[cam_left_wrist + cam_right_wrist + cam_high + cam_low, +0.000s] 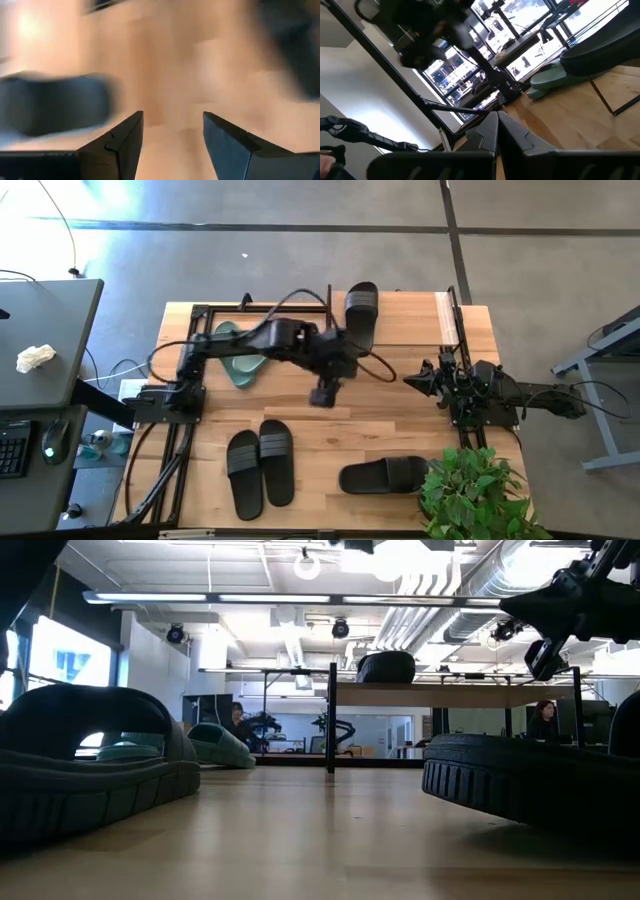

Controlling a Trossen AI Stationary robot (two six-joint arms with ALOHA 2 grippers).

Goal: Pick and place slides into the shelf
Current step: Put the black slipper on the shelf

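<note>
Nearest, at the bench (330,430) front edge: a black pair (259,464) side by side, toes toward the far side; to its right a single black slide (384,475) lying crosswise, just beside a leafy plant (470,488) at the front right corner.

Mid-bench: left pincer (324,394) extended toward the centre, fingers (122,137) part open, empty, hovering over bare wood. In the left wrist view, a blurred dark slide (52,107) beside the fingers.

Right side: right pincer (418,378) parked at the bench's right edge, fingers pressed together, holding nothing.

Farther back: sage-green slide (238,358) at back left, partly under the left arm. Black slide (361,312) at back centre, on the shelf (400,315) top board. Second green slide not clearly distinguishable.
</note>
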